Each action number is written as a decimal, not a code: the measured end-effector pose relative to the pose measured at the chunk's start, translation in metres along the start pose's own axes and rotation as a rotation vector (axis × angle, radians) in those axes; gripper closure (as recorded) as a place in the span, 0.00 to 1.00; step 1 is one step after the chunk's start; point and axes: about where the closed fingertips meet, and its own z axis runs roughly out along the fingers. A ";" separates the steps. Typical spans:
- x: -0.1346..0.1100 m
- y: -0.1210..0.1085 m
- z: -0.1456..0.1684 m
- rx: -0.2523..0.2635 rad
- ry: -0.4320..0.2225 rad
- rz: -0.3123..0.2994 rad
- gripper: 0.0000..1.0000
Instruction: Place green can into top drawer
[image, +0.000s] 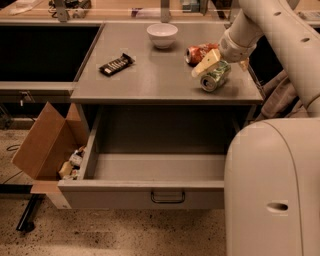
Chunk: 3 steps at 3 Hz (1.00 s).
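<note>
Grip first: the cream end effector (218, 69) is at the dented green-and-silver can (216, 76), which lies at the grey table's (150, 80) right; it is not clamped yet. Lift it straight, then lower it into the open wide grey drawer (125, 195).

Speckled floor (100, 235), grey table (160, 82), cardboard box (42, 142).

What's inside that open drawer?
Only a bare grey floor shows in the drawer; its right end is hidden behind the robot's white body. The hand is at the green can, over the tabletop.
</note>
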 end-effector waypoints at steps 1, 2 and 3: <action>0.002 0.002 0.009 -0.006 0.024 0.013 0.16; 0.004 0.001 0.019 -0.012 0.040 0.022 0.40; 0.004 0.001 0.019 -0.012 0.040 0.022 0.63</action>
